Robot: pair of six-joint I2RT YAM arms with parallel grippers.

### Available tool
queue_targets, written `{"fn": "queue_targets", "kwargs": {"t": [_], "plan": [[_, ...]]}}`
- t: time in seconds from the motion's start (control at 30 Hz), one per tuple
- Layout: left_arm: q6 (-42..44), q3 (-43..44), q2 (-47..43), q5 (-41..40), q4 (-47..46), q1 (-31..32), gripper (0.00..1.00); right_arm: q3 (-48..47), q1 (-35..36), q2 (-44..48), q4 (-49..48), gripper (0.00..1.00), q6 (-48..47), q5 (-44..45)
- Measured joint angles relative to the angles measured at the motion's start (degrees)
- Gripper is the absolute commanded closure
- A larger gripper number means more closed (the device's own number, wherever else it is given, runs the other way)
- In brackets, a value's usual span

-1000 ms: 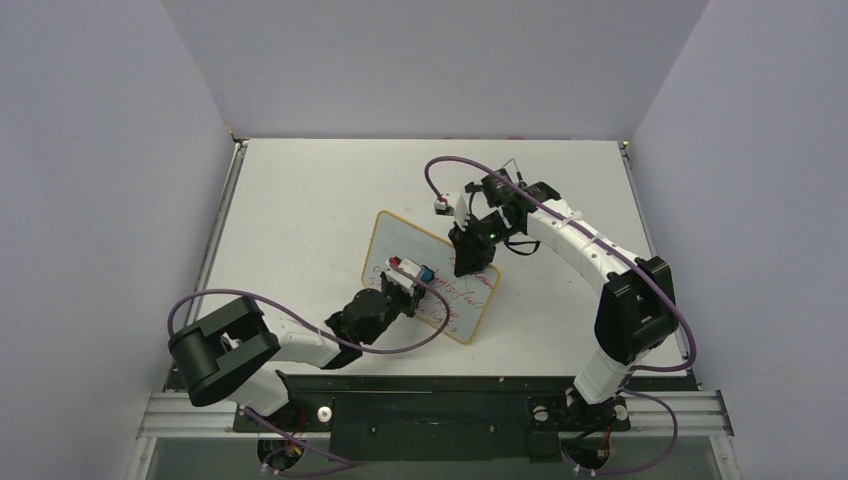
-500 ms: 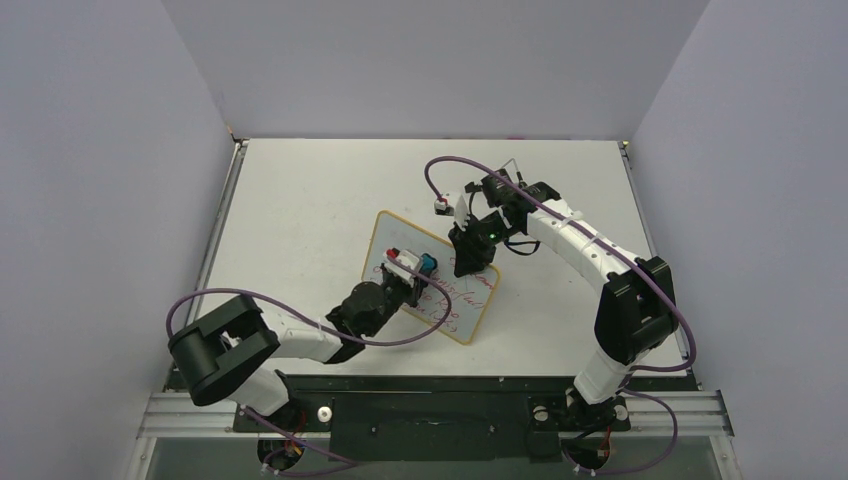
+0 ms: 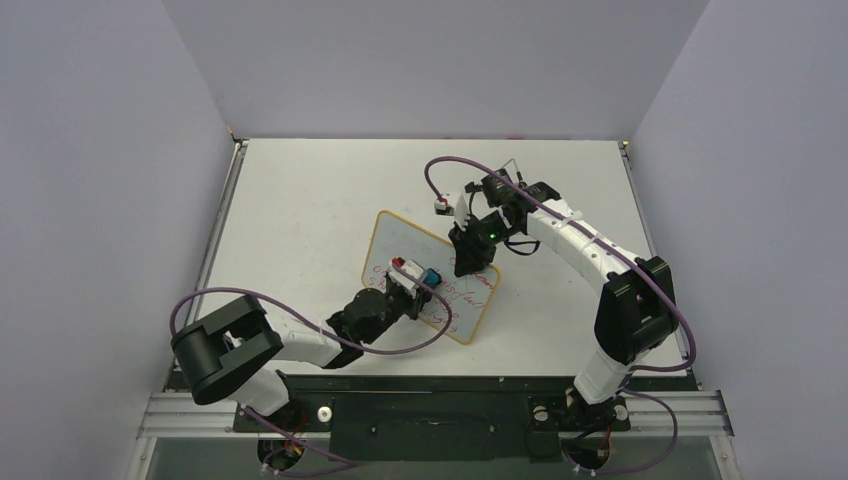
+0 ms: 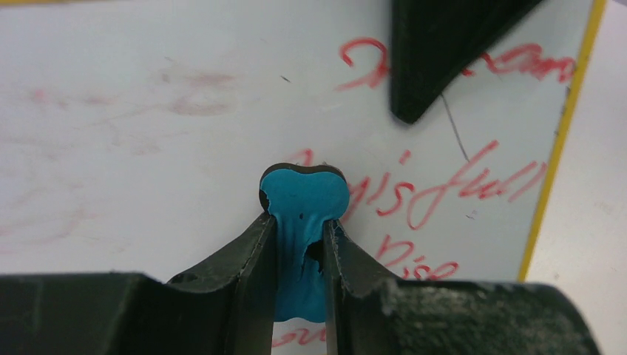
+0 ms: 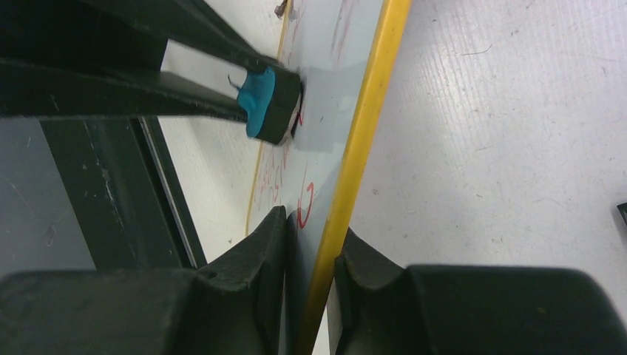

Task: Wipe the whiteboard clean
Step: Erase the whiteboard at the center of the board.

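**Position.** The small rectangular whiteboard with a thin light-wood frame (image 3: 392,235) sits near the middle of the white bench (image 3: 300,180).

**Fingers.**
- The right fingers (image 5: 248,274) are narrow and clamp the board's framed edge, steadying it.
- The left fingers (image 4: 248,270) are narrow and pinch the small blue-and-black eraser block (image 4: 303,194), which is pressed to the board face.

**Change.** Over the past second the eraser travelled up the board and returned to almost its starting place. This amounts to one wiping stroke; the right arm did not shift.

**Finding.** Faint pink smears and some red handwriting show left of the eraser, while the red handwriting (image 4: 436,192) to its right stands intact. In my judgement the erasing is partly done.
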State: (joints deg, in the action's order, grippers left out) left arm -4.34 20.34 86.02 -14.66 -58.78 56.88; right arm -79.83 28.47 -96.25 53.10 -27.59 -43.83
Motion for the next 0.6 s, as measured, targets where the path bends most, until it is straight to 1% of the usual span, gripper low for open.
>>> {"fn": "queue_targets", "kwargs": {"t": [0.17,0.27,0.47,0.6], "plan": [[0.0,2.4,-3.6,1.6,3.7,-5.7,1.0,0.0,0.0,0.0,0.0,1.0,0.0,0.1],[0.2,4.4,-4.8,2.3,6.0,-7.7,1.0,0.0,0.0,0.0,0.0,1.0,0.0,0.0],[0.5,4.8,-4.9,3.8,6.7,-7.6,1.0,0.0,0.0,0.0,0.2,1.0,0.0,0.1],[0.5,4.6,-3.5,4.9,6.0,-4.2,1.0,0.0,0.0,0.0,0.1,1.0,0.0,0.1]]}}
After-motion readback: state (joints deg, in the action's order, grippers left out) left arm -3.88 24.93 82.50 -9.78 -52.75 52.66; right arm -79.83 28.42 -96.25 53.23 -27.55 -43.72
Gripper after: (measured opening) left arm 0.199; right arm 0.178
